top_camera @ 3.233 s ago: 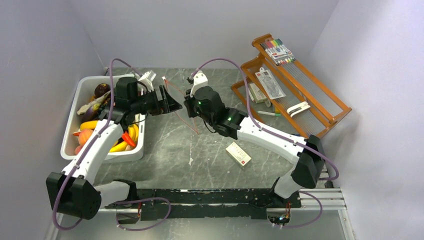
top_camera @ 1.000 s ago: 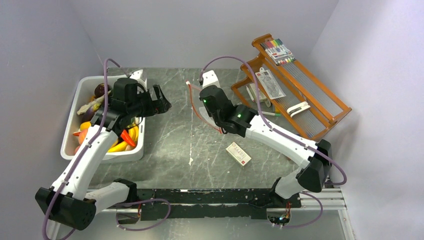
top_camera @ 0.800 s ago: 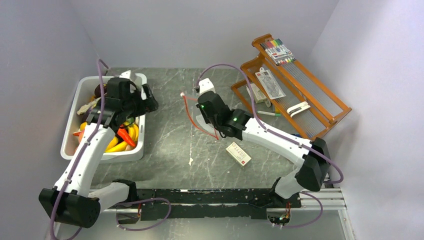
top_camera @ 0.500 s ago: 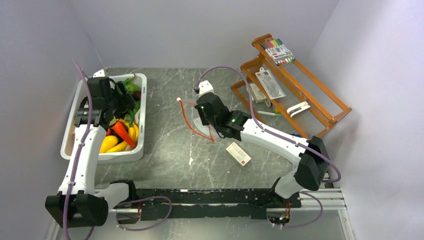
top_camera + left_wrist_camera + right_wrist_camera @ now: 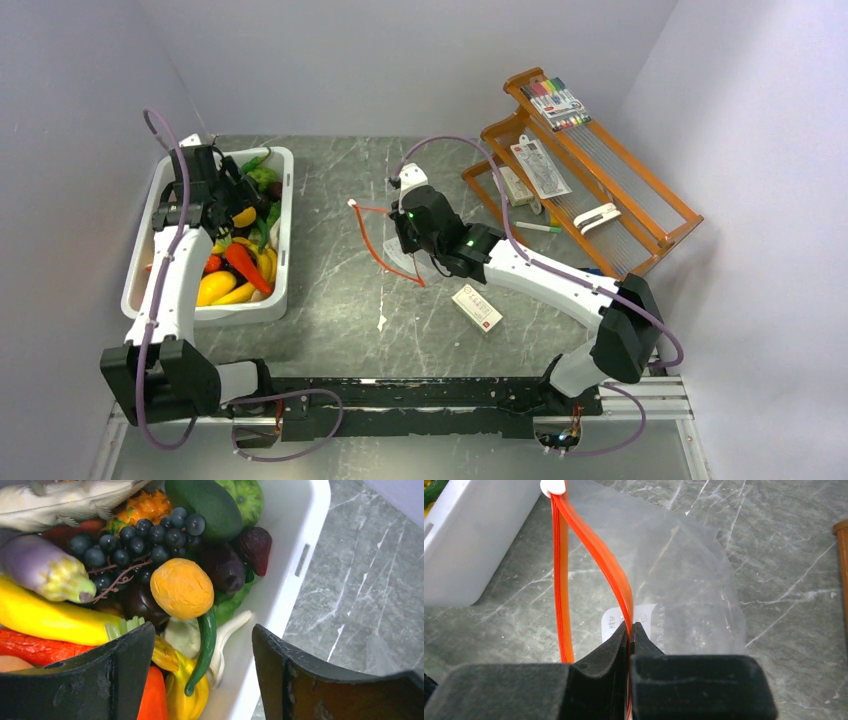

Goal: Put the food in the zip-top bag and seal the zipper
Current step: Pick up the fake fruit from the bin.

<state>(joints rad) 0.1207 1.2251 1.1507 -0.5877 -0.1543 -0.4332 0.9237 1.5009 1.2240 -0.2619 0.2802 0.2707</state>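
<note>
From above, the left end effector [image 5: 228, 188] hangs over the far end of the white tub [image 5: 283, 250], with open worktop [image 5: 330, 280] between it and the zip-top bag [image 5: 400, 262]. Its wrist view shows the jaws apart and empty above the food [image 5: 181, 587], beside the tub's wall. In the right wrist view, the right end effector [image 5: 630, 630] is clamped on the zipper [image 5: 594, 555], and the bag's mouth gapes.

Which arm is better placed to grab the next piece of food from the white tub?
Left. The left tool hangs open right above the food in the tub; the right tool is shut on the zipper, holding the zip-top bag by its mouth.
</note>
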